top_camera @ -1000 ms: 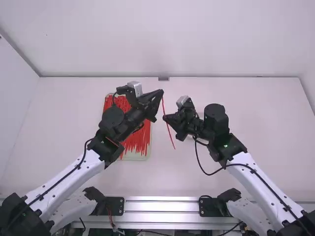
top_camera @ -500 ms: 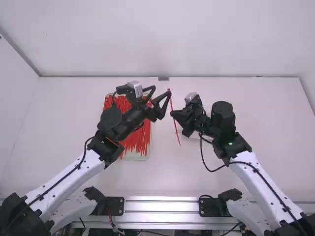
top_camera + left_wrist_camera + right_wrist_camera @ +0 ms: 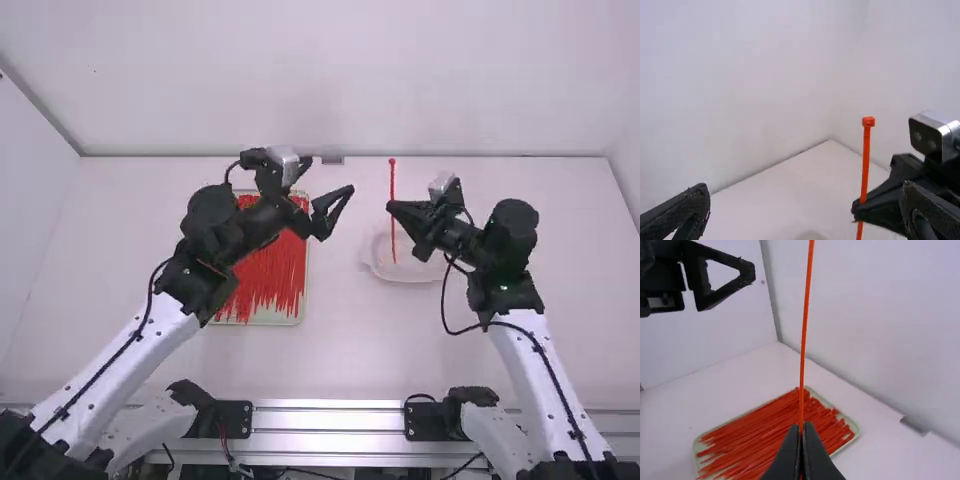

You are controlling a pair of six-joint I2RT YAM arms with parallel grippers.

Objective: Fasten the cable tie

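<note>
From above, the white tabletop (image 3: 150,200) meets walls at its far and left edges. The left hand (image 3: 338,210), fingers spread wide, hangs apart from the right hand (image 3: 393,215), which is clamped on an upright red plastic cable tie (image 3: 391,180) over a shallow clear dish (image 3: 374,262). A pale rectangular tray (image 3: 262,322) holds loose red ties (image 3: 265,280). In the left wrist view the tie's head is uppermost; in the right wrist view the fingers pinch its strap.

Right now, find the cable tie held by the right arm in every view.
High view: cable tie upright, right of centre.
Left wrist view: upright beside the right arm's camera.
Right wrist view: rising in front of the tray.
Shared landmark: right end effector, shut on it.
</note>
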